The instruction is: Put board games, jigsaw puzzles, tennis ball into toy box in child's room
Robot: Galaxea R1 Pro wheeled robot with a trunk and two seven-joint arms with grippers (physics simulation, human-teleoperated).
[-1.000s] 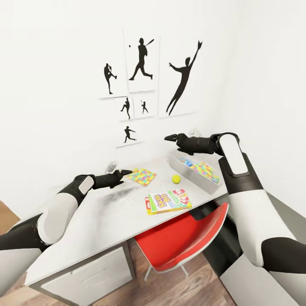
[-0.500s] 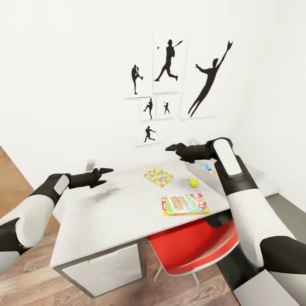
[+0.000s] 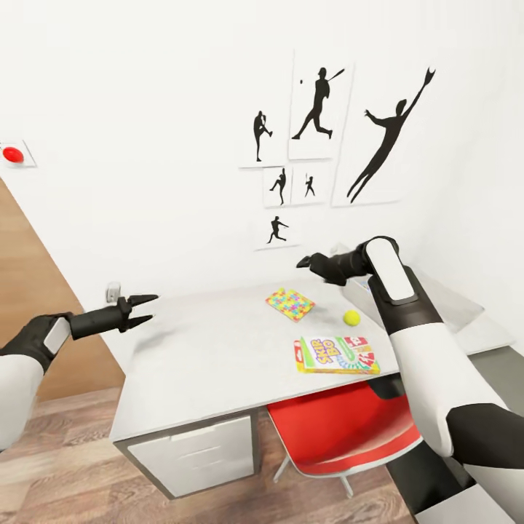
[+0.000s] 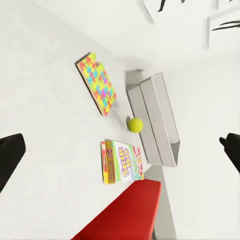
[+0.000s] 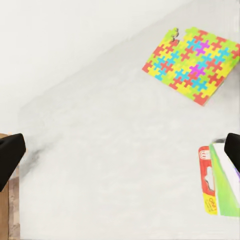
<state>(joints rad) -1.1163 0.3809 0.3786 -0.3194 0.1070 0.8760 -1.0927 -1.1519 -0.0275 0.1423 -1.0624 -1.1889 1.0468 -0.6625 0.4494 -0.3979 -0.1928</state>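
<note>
On the table lie a jigsaw puzzle, the tennis ball and the Skip-Bo board game. In the left wrist view the puzzle, the ball and the Skip-Bo box lie beside the grey toy box. My right arm hides most of that box in the head view. My left gripper is open, in the air off the table's left end. My right gripper is open above the table's back edge, over the puzzle. Neither holds anything.
A red chair is pushed under the table's right half, with grey drawers under the left half. Black sports silhouettes hang on the white wall behind. Wood-plank floor lies at the lower left.
The camera has swung left, so the table sits further right in the picture. Against the table, my left gripper has gone from beside the puzzle to beyond the left end.
</note>
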